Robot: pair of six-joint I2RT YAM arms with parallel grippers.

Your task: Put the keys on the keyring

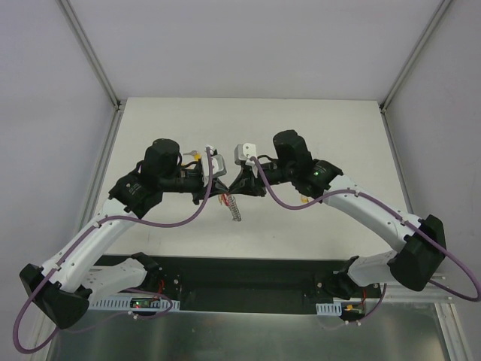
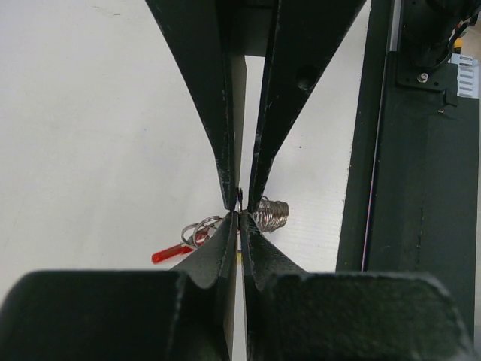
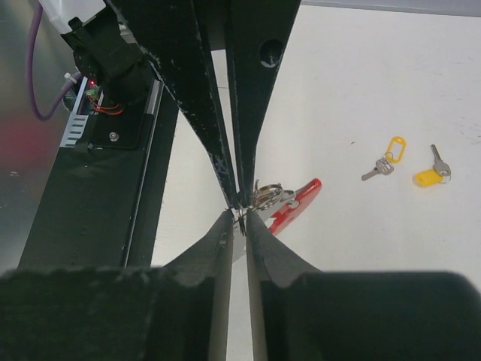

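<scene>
The keyring hangs between both grippers above the table. Its red clip (image 3: 297, 204), silver split rings (image 3: 268, 194) and grey coiled spring (image 2: 272, 214) show in the wrist views, and it also shows in the top view (image 1: 233, 206). My left gripper (image 2: 239, 216) and right gripper (image 3: 239, 215) meet tip to tip, and each is shut on a thin wire ring of the keyring. Two keys lie on the table: one on a yellow loop tag (image 3: 383, 161) and one with a yellow head (image 3: 430, 175). The top view shows yellow by the left wrist (image 1: 197, 158).
The black base rail (image 1: 240, 274) runs along the table's near edge, with the arms' mounts and purple cables. White walls and metal posts enclose the white table (image 1: 338, 128). A small yellow spot (image 1: 301, 200) shows under the right forearm.
</scene>
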